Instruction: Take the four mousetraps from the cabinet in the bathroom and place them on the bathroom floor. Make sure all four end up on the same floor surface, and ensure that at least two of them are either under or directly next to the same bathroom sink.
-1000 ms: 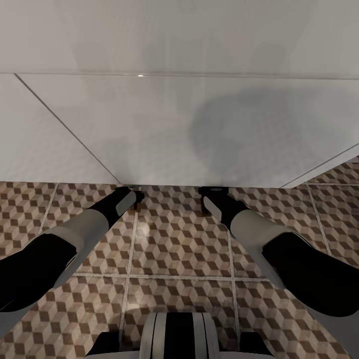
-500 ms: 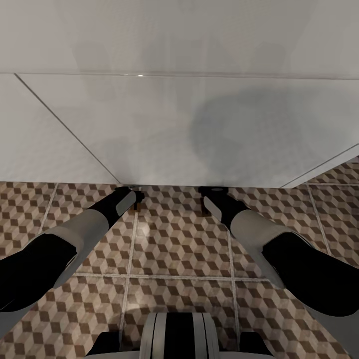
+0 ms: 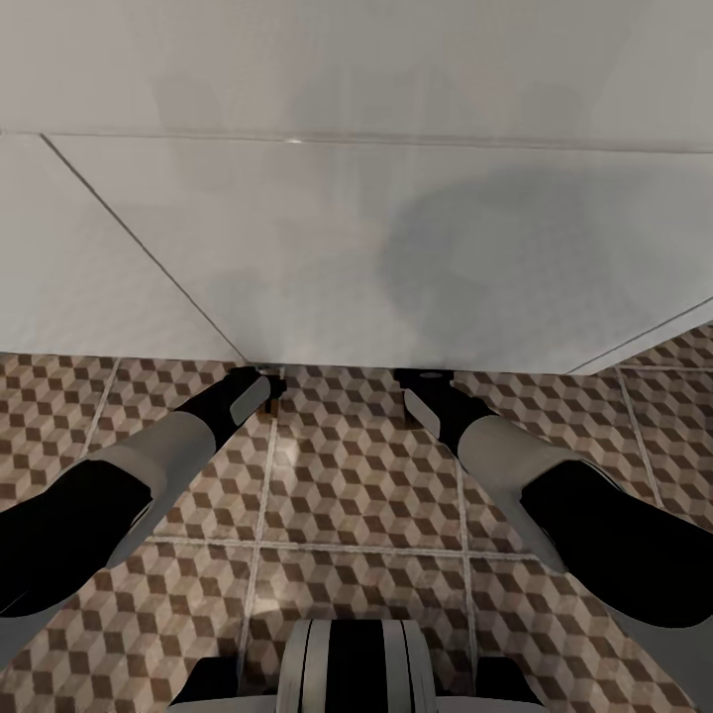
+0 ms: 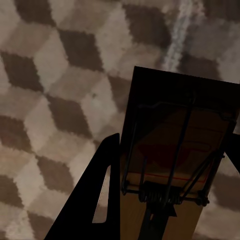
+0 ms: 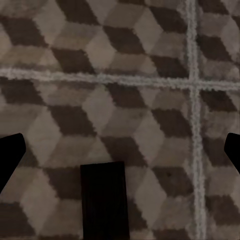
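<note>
A mousetrap [image 4: 175, 160] sits between the left gripper's [image 4: 170, 200] dark fingers [image 4: 97, 200], apparently clamped. Its wire spring faces the camera. Beneath lies cube-patterned bathroom floor [image 4: 55, 80].

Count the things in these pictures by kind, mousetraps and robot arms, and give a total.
Mousetraps: 2, one mousetrap between the left fingers, and one dark slab, apparently a trap, lying on the floor tiles
Robot arms: 2, the left arm and the right arm
Total: 4

Bathroom: cube-patterned floor tiles [image 3: 356, 495], pale grout, glossy white fixture [image 3: 396, 248] above.
</note>
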Robot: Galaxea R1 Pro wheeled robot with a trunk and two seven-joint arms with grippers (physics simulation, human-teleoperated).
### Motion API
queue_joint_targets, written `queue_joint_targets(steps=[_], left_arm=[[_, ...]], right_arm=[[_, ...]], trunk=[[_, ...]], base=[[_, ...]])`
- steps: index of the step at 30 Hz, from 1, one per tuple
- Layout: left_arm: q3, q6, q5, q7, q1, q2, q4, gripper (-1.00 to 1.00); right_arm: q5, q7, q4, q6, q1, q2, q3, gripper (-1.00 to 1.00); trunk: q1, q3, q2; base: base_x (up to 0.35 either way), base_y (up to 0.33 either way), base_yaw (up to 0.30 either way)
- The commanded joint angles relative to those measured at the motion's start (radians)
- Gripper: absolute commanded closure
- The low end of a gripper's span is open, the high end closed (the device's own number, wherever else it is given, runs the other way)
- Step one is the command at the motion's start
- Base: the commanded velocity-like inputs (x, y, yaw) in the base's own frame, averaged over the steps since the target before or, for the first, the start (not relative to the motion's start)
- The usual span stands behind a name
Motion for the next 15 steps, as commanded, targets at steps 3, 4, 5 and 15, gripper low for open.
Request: queue_joint_targets(steps=[3,4,5,15], left_arm=[[0.001,0.003,0.012,0.011,-0.065,0.001,-0.002,1.0],[0.001,0.003,0.012,0.011,-0.065,0.001,-0.002,1.0],[0.001,0.003,0.012,0.011,-0.065,0.001,-0.002,1.0],[0.0,0.003,0.012,0.011,-0.065,0.001,-0.002,1.0]], right_arm=[[0.001,-0.006,-0.003,0.011,-0.042,0.0,0.013,-1.0],[0.001,-0.006,-0.003,0.01,-0.042,0.0,0.013,-1.0],[0.001,-0.006,-0.003,0.008,-0.042,0.0,0.013,-1.0],[0.003,-0.006,-0.003,-0.004,-0.042,0.0,0.013,-1.0]], trunk=[[0.0,-0.002,0.0],[0.0,-0.002,0.0],[0.0,-0.003,0.0],[0.0,-0.011,0.0]], base=[[0.0,0.0,0.037],[0.0,0.0,0.049],[0.0,0.0,0.071],[0.0,0.0,0.047]])
